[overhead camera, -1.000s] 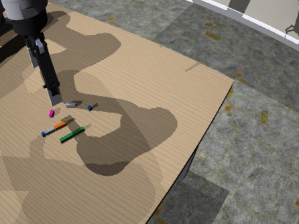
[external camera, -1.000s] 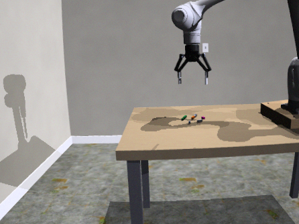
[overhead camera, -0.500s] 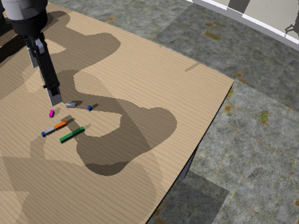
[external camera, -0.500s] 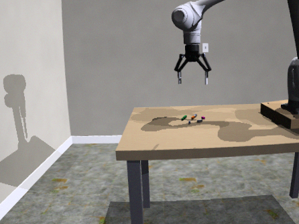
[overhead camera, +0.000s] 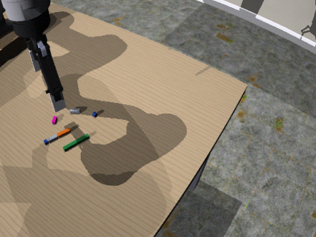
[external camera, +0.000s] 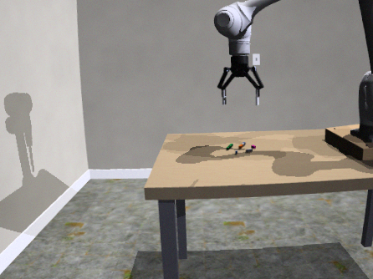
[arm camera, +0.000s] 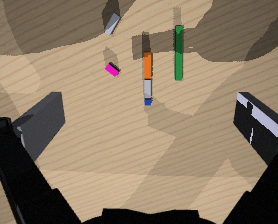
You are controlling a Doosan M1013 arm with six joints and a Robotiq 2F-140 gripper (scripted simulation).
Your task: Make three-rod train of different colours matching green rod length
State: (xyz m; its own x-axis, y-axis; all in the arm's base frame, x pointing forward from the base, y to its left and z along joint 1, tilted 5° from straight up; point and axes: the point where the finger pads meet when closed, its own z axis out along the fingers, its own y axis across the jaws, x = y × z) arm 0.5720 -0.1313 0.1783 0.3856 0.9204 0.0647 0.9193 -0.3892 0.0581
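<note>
While the claw [overhead camera: 46,84] [external camera: 241,98] [arm camera: 148,107] gapes wide, the green rod [overhead camera: 76,142] [external camera: 229,146] [arm camera: 179,53] looks long and straight

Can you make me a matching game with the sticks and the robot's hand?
1. Orange stick
2. Green stick
3. Pink stick
4. Hand

A. open, above the table
B. at one end of the three-stick row
C. short, lying apart from the row
D. longest, beside the row

Pairs: 1-B, 2-D, 3-C, 4-A
</note>
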